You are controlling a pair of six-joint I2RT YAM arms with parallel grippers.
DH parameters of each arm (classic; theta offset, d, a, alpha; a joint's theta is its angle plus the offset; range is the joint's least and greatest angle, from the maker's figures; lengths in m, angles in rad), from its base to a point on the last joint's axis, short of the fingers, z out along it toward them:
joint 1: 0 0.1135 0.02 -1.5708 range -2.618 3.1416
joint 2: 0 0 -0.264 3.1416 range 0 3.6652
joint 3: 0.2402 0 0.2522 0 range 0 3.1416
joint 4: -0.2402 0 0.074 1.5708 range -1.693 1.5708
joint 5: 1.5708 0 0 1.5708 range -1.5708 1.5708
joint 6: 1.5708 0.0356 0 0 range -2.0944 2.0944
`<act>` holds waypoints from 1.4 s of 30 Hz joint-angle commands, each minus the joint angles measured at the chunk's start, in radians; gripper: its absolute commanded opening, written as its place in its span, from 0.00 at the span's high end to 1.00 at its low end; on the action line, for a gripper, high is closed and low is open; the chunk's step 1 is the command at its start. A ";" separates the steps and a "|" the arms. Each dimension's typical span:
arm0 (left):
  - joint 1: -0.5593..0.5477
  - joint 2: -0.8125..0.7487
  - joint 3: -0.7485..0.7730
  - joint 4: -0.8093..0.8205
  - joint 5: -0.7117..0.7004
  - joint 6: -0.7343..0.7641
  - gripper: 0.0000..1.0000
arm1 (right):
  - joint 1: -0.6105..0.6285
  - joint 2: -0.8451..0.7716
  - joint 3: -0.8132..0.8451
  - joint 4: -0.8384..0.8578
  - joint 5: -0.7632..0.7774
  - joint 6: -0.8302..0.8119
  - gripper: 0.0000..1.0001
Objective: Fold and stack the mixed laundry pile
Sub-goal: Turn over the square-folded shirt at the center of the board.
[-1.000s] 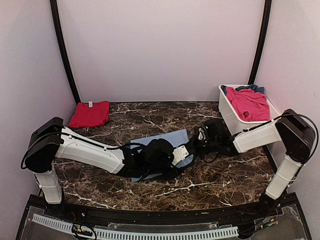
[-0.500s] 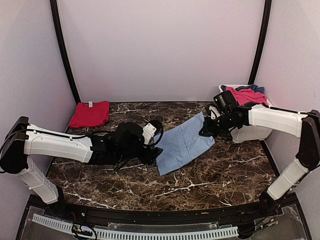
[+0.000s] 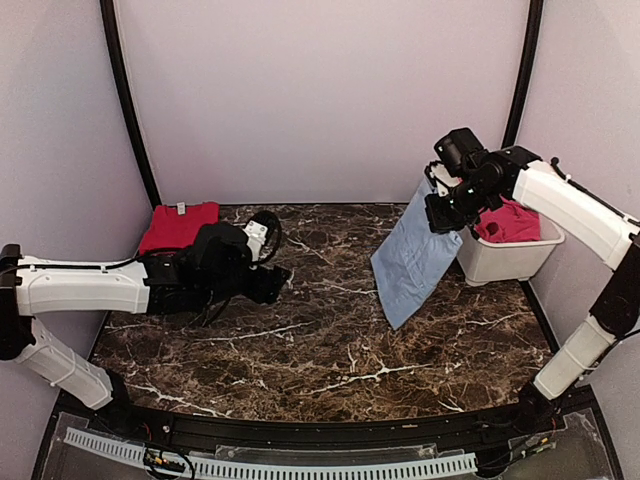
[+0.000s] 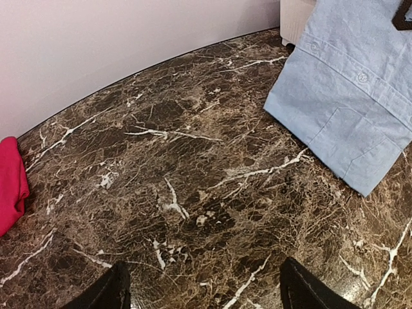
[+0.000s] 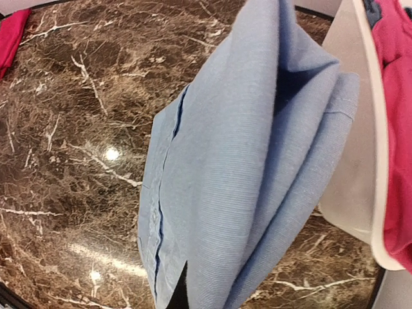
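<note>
A light-blue shirt (image 3: 412, 255) hangs folded in the air, with my right gripper (image 3: 437, 205) shut on its top edge beside the tub. In the right wrist view the shirt (image 5: 244, 174) covers the jaws, and only a dark finger sliver shows. The shirt's lower corner reaches down near the tabletop; buttons and a pocket show on the shirt (image 4: 351, 96) in the left wrist view. My left gripper (image 3: 280, 278) stands open and empty over bare marble at left centre, its fingertips (image 4: 109, 293) wide apart. A folded red piece (image 3: 180, 227) lies at the back left.
A white tub (image 3: 505, 255) stands at the back right, holding a pink-red piece (image 3: 510, 222) and a darker blue piece (image 5: 372, 9). Walls close in the table on the left, back and right. The red piece's edge (image 4: 9, 187) shows at the left of the left wrist view.
My right gripper has lifted the blue shirt off the table, up and to the right. My left gripper has let go of it, opened wider and drawn back to the left.
</note>
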 commanded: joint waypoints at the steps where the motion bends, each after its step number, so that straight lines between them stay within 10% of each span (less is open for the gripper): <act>1: 0.007 -0.053 -0.018 -0.052 -0.023 -0.042 0.21 | 0.013 0.055 0.170 -0.140 0.206 -0.083 1.00; 15: 0.027 -0.091 -0.011 -0.105 -0.033 -0.051 0.21 | 0.200 0.386 0.412 -0.366 0.577 -0.066 1.00; 39: 0.424 -0.324 -0.063 -0.407 0.070 -0.432 0.20 | 0.568 0.993 0.920 -0.290 0.358 0.079 1.00; 42: 0.486 -0.330 -0.079 -0.398 0.143 -0.456 0.20 | 0.597 0.978 0.912 -0.235 0.281 0.066 0.80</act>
